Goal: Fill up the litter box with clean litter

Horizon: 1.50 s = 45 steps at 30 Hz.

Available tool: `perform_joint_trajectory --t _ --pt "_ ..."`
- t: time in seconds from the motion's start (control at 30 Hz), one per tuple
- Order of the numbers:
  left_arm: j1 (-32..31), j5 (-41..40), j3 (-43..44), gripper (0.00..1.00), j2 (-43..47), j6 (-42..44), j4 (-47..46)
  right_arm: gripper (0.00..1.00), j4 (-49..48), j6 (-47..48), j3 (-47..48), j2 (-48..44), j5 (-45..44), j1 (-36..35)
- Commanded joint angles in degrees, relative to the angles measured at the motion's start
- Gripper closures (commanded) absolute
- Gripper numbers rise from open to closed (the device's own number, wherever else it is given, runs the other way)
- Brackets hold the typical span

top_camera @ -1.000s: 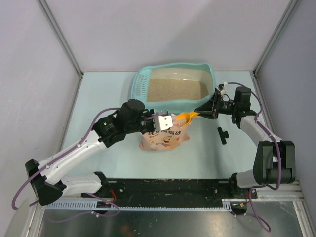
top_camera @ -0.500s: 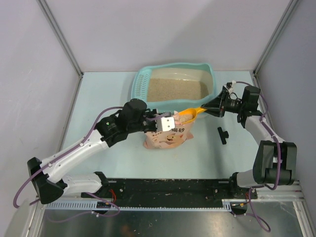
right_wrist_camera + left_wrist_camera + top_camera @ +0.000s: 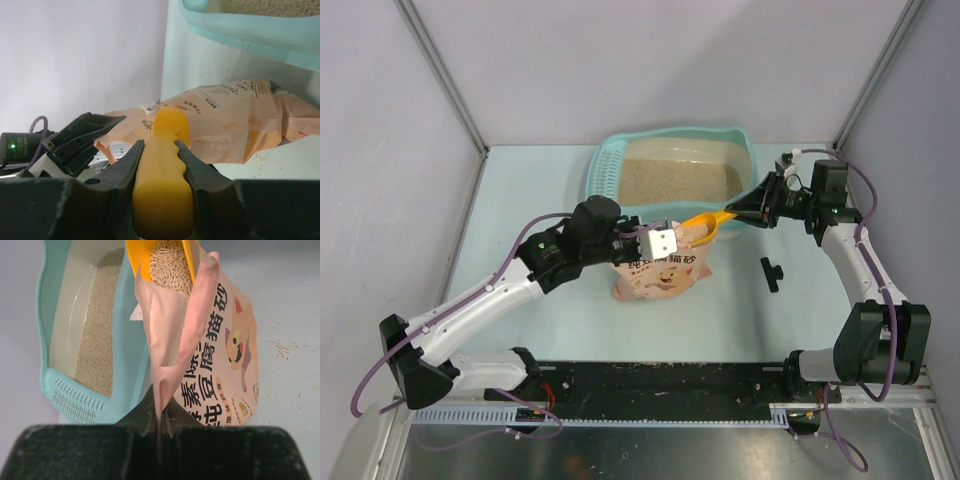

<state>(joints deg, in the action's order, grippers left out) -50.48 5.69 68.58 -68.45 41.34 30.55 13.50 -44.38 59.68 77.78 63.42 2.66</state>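
While the loaded scoop (image 3: pixel 702 230) is clamped in the right gripper (image 3: pixel 160 146), the bag (image 3: pixel 658 272) rim is pinched by the left gripper (image 3: pixel 158 412) | litter box (image 3: pixel 608 178), upper centre, is part-filled with litter (image 3: pixel 680 180) | risk: litter is spilled if scoop is tilted early.

The table (image 3: pixel 530 200) carries the litter box (image 3: pixel 605 178), a pink bag (image 3: pixel 660 276) and a small black part (image 3: pixel 771 273).

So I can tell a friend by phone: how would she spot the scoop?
Find the large light teal plastic litter box at the back. Just before it stands a pink printed bag; the orange plastic scoop sits at its open top, handle held by the right gripper. Nothing else there is bright orange.
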Motion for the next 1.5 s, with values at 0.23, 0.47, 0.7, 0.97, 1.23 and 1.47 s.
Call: perform_joint_trajectory --t 0.23,0.47,0.7,0.97,1.23,1.47 --pt "-0.1 -0.5 5.9 1.00 1.9 -0.8 -9.7 1.00 3.1 3.4 5.5 0.0 -2.1 1.9" --pt "-0.1 -0.1 5.6 1.00 1.6 -1.2 -9.8 1.00 1.8 0.4 6.0 -0.3 0.0 2.3" --pt "-0.2 1.1 6.7 1.00 0.4 -0.8 -9.8 1.00 10.8 7.8 12.0 0.4 -6.2 -1.0" --pt "-0.1 -0.2 6.7 1.00 0.7 -1.0 -9.8 1.00 16.1 15.2 11.3 4.0 1.3 2.4" --pt "-0.1 -1.7 7.0 1.00 0.9 -0.7 -9.8 1.00 19.3 18.1 11.3 6.3 10.1 7.2" --pt "-0.1 -1.9 6.7 1.00 0.9 -0.6 -9.9 1.00 8.2 8.8 11.3 7.1 12.5 8.7"
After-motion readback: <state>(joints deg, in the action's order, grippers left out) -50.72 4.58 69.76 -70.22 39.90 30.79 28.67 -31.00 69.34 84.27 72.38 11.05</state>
